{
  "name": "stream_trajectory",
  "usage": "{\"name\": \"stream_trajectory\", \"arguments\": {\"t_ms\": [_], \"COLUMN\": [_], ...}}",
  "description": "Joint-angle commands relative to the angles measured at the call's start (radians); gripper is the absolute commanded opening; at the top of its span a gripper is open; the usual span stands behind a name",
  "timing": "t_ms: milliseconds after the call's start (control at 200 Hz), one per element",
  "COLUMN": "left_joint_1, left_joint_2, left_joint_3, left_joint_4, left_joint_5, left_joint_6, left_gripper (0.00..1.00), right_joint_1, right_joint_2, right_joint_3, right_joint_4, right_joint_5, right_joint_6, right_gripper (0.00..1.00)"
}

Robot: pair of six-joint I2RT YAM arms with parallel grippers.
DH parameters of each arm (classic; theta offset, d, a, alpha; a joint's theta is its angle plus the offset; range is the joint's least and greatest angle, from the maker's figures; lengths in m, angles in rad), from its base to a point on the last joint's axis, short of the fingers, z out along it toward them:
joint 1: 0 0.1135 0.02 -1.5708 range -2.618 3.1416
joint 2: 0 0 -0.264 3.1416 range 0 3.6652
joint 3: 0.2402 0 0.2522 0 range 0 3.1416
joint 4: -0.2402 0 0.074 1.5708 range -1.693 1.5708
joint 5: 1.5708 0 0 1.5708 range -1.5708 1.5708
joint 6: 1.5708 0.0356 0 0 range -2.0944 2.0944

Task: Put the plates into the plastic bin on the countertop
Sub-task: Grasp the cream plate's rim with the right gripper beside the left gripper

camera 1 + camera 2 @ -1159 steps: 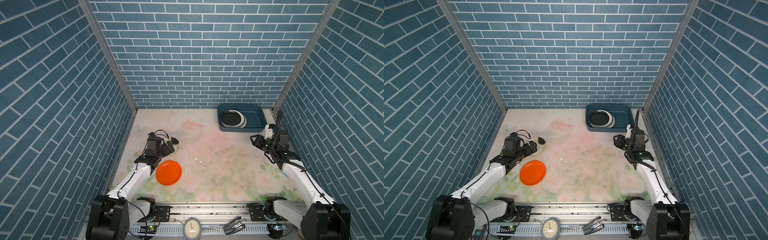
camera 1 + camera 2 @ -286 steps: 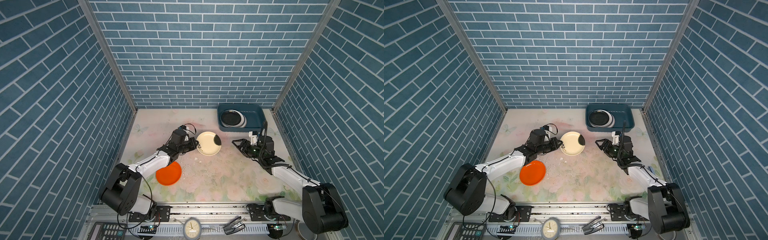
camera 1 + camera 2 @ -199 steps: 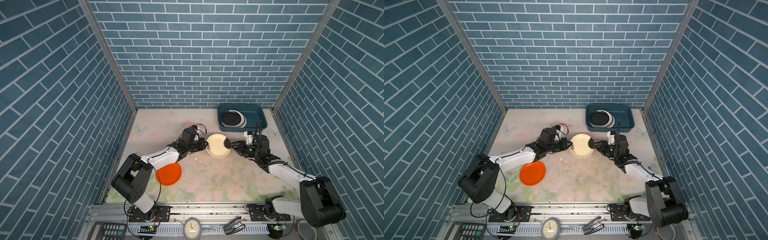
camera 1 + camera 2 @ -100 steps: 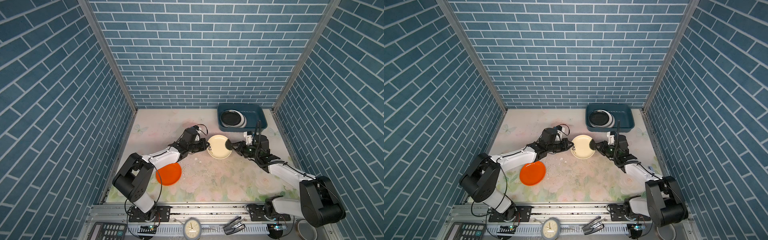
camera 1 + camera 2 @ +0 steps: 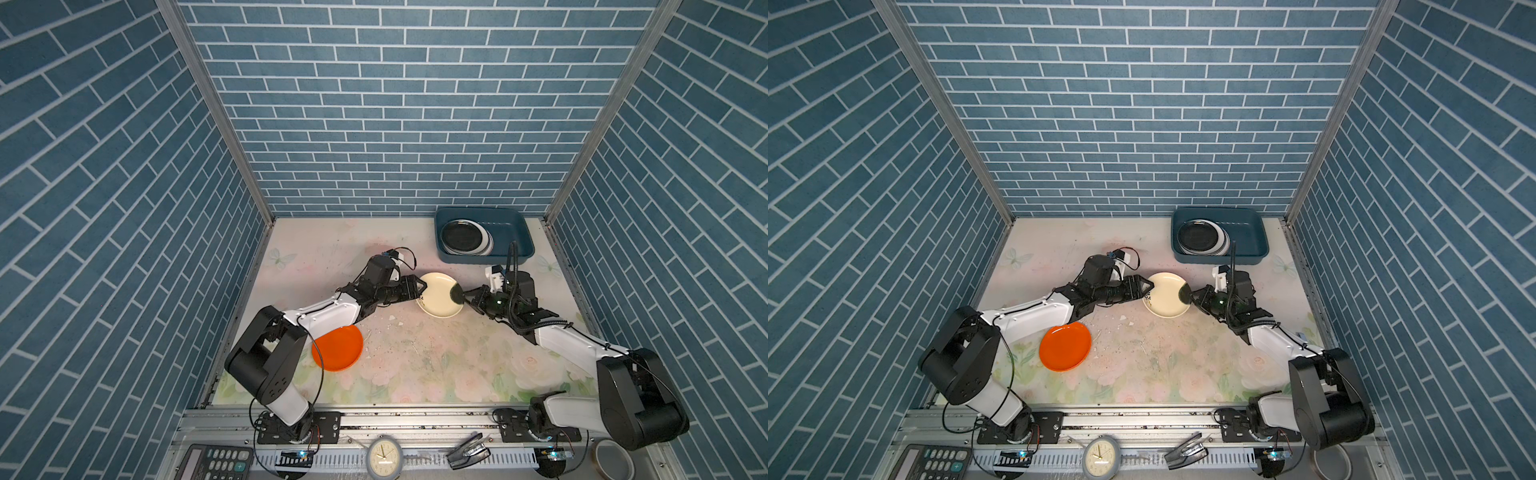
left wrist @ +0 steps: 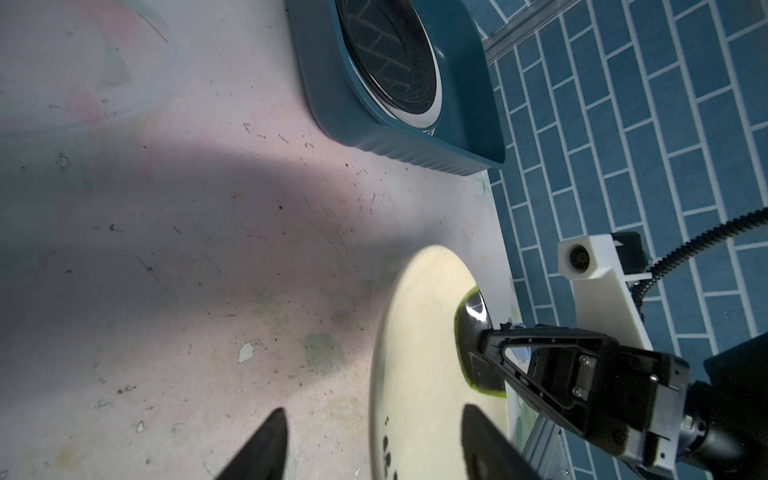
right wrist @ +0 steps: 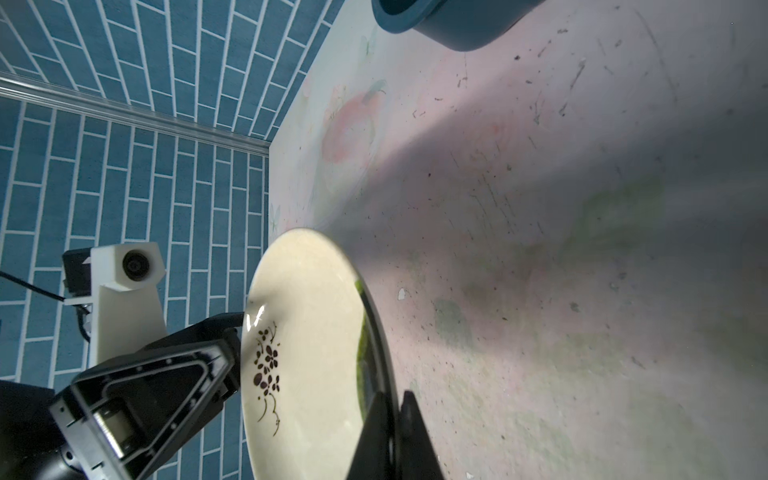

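Two grippers: you had both at the cream plate (image 5: 436,300), just in front of the bin (image 5: 521,246).
Left gripper (image 5: 420,289): fingers spread wide astride its rim, not gripping.
Right gripper (image 5: 464,295): fingers pinched tight on the opposite rim.
Orange plate (image 5: 338,351): flat on the countertop (image 5: 415,361), partly under your left arm.

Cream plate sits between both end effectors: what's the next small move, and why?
Probably the left end effector should back straight off the cream plate: its jaws stand open astride the rim, while the right end effector is shut on the opposite edge, ready to carry it to the plastic bin.
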Motion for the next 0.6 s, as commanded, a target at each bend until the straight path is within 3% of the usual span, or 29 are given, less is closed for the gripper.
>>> {"name": "stream_trajectory", "arguments": {"t_ms": [0, 595], "left_joint_1": [-0.001, 0.031], "left_joint_2": [-0.038, -0.172], "left_joint_3": [0.030, -0.034], "left_joint_4": [-0.069, -0.119], "left_joint_5": [-0.046, -0.167], "left_joint_6": [0.052, 0.106], "left_gripper": [0.99, 1.00], "right_joint_1": [0.001, -0.059], "right_joint_2": [-0.043, -0.133], "right_joint_3": [0.045, 0.054], "right_joint_4": [-0.049, -0.233], "right_joint_5": [0.020, 0.131], "right_joint_6": [-0.004, -0.042], "right_gripper": [0.00, 0.00]}}
